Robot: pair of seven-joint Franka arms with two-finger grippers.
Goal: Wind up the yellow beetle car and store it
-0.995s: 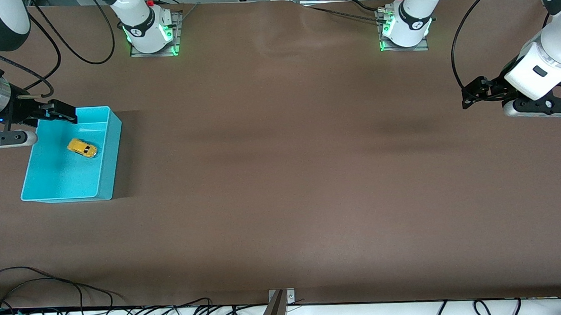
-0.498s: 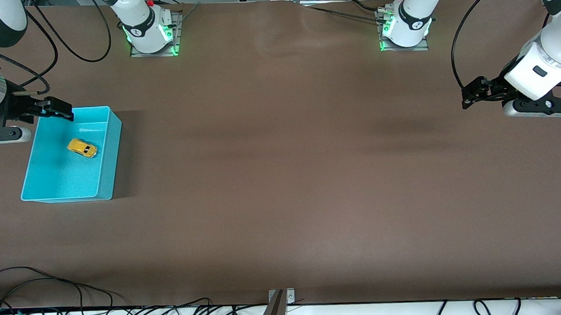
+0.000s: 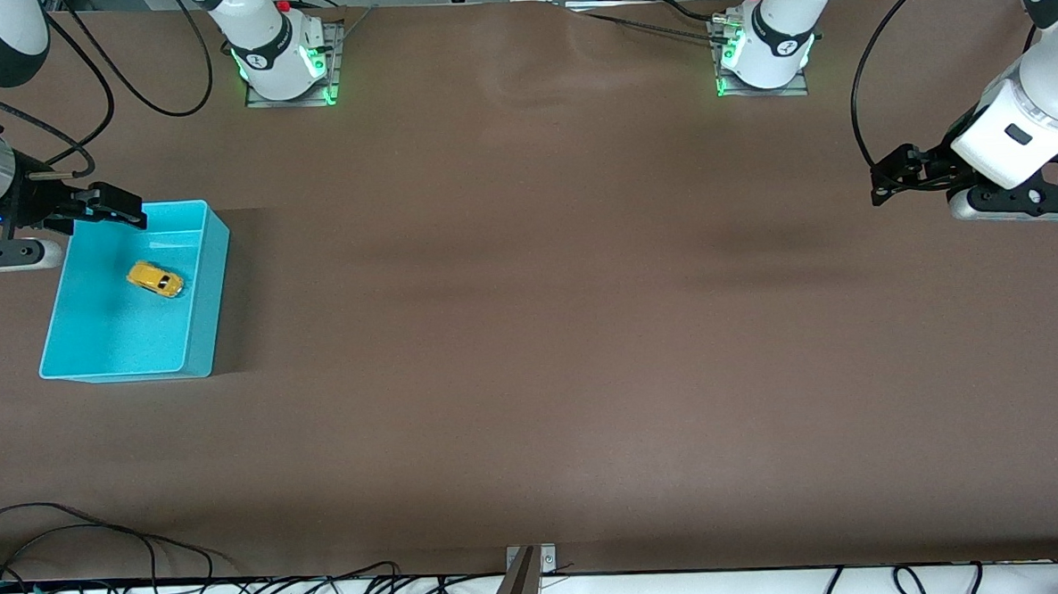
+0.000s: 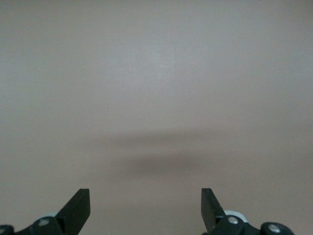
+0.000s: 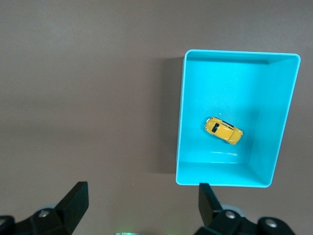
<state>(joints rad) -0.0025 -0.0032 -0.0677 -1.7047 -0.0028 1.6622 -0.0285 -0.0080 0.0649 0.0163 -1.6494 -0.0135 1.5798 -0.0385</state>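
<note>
We find the yellow beetle car (image 3: 154, 278) sitting on its wheels inside the turquoise bin (image 3: 203, 298), on the bin floor in the half farther from the front camera. It stands apart from every wall, and nothing touches it. In the right wrist view the same car (image 5: 223, 130) lies at a slant across the bin (image 5: 182, 122) floor, roughly on a ten-to-four o'clock line.

The bin rests on the brown table (image 3: 531, 333) toward the right arm's end.

The right gripper (image 3: 113, 208) hangs over the bin's corner, at about eleven o'clock from the car in the front view. Its fingers (image 5: 76, 200) stand spread wide and hold nothing.

The left gripper (image 3: 886, 183) hovers over bare table toward the left arm's end, well apart from bin and car. Its fingers (image 4: 78, 205) are likewise spread and empty, and we see only tabletop (image 4: 156, 98) beneath them. This arm waits.
</note>
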